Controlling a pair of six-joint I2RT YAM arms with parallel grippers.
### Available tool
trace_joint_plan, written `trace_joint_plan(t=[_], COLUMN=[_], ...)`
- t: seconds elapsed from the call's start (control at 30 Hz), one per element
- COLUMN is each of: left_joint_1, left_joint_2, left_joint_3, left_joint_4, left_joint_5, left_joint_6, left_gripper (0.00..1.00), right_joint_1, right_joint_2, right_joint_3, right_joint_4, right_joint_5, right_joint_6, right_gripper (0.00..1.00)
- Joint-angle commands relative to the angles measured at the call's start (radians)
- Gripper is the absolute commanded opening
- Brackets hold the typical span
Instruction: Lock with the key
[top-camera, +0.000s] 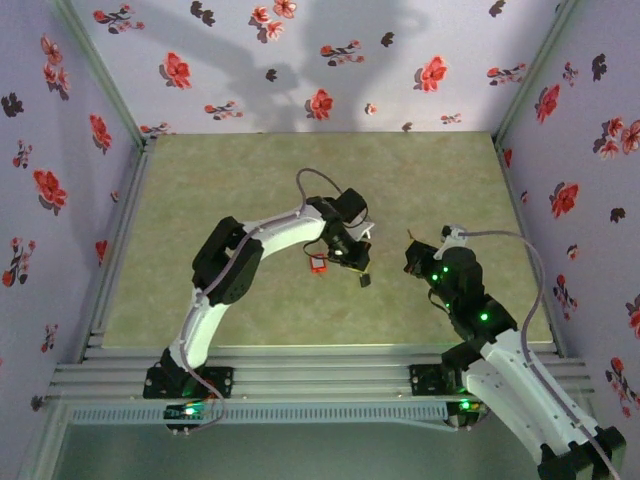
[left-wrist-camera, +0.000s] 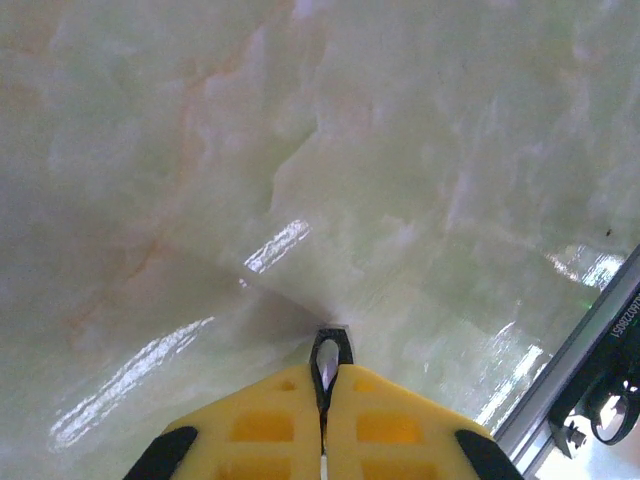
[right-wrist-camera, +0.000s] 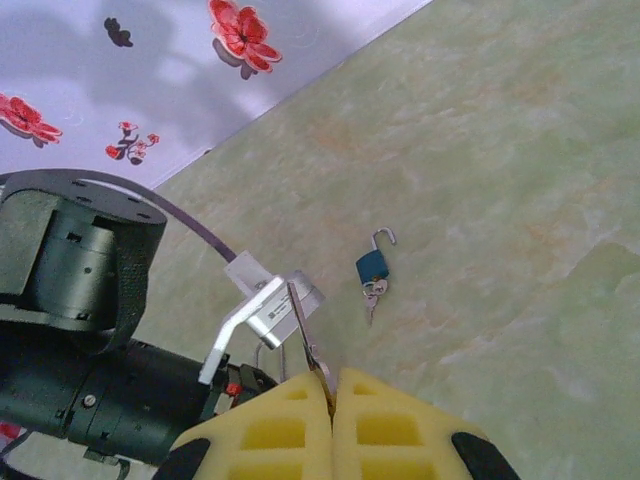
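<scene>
The red-orange lock (top-camera: 318, 263) is a little to the left of my left gripper (top-camera: 348, 262). That gripper (left-wrist-camera: 325, 375) is shut, and a small black piece with a silver middle (left-wrist-camera: 330, 355) pokes out between its yellow fingertips. In the right wrist view a bit of the red lock (right-wrist-camera: 232, 388) and its thin wire shackle (right-wrist-camera: 268, 355) show under the left wrist. My right gripper (right-wrist-camera: 332, 385) is shut on the silver key (right-wrist-camera: 305, 330), whose blade points up toward the left wrist. In the top view the right gripper (top-camera: 410, 252) is a short way right of the lock.
A blue padlock (right-wrist-camera: 372, 266) with an open shackle and a small bunch of keys lies on the green table beyond the key. Flowered walls (top-camera: 320, 70) close off three sides. A metal rail (left-wrist-camera: 580, 360) runs along the near table edge.
</scene>
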Motion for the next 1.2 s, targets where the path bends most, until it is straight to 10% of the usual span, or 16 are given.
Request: trace_joint_plan(t=[0.0, 1.17], left_joint_1=[0.013, 0.088], left_joint_2=[0.044, 0.103], left_joint_3=[0.037, 0.295], left_joint_4=[-0.067, -0.354], left_joint_5=[0.024, -0.106], left_joint_6=[0.048, 0.187], left_gripper=[0.0, 0.42], right_joint_1=[-0.009, -0.008], right_joint_2=[-0.013, 0.065], right_joint_3=[-0.012, -0.024], right_joint_4=[0.053, 0.06], right_joint_5=[-0.017, -0.055], right_joint_6=[0.023, 0.029], right_gripper=[0.0, 0.0])
